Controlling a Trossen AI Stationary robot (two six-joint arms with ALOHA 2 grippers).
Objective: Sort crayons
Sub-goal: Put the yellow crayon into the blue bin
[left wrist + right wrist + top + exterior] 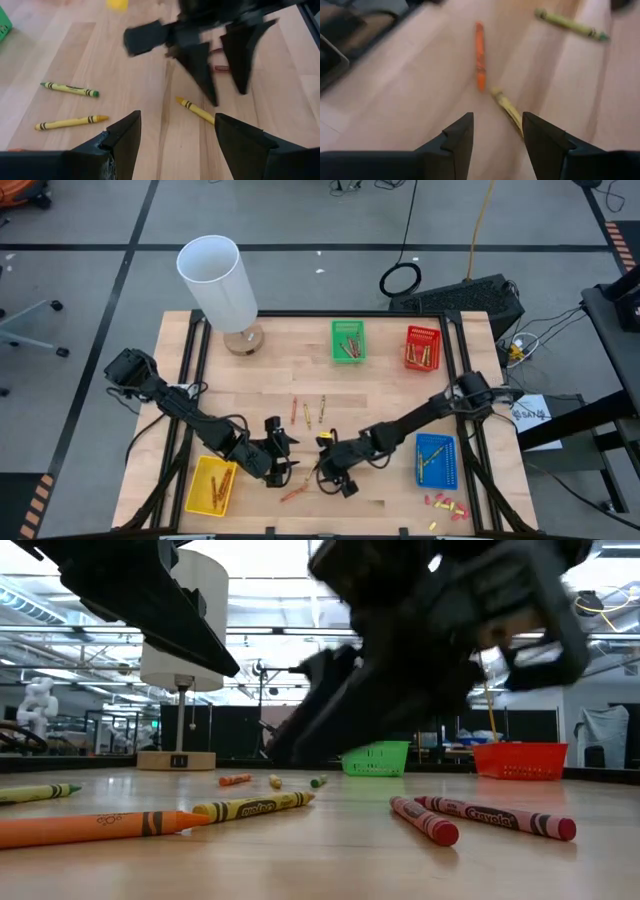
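Loose crayons lie flat on the wooden table: a yellow one (196,110), two more yellow ones (70,89) (70,122), an orange one (480,55), an olive one (572,24) and two red ones (500,816). My left gripper (177,130) hovers open near the table's front, with the yellow crayon ahead of its fingers. Facing it from the right, my right gripper (496,127) is open low over the table, and a yellow crayon (507,107) runs in under one of its fingers. In the high view both grippers (284,446) (328,462) stand close together.
Four small baskets stand on the table: green (348,340) and red (422,347) at the far side, blue (434,458) near right, yellow (211,484) near left. A white lamp (222,280) stands far left. Tiny red and yellow bits (445,505) lie near the front right.
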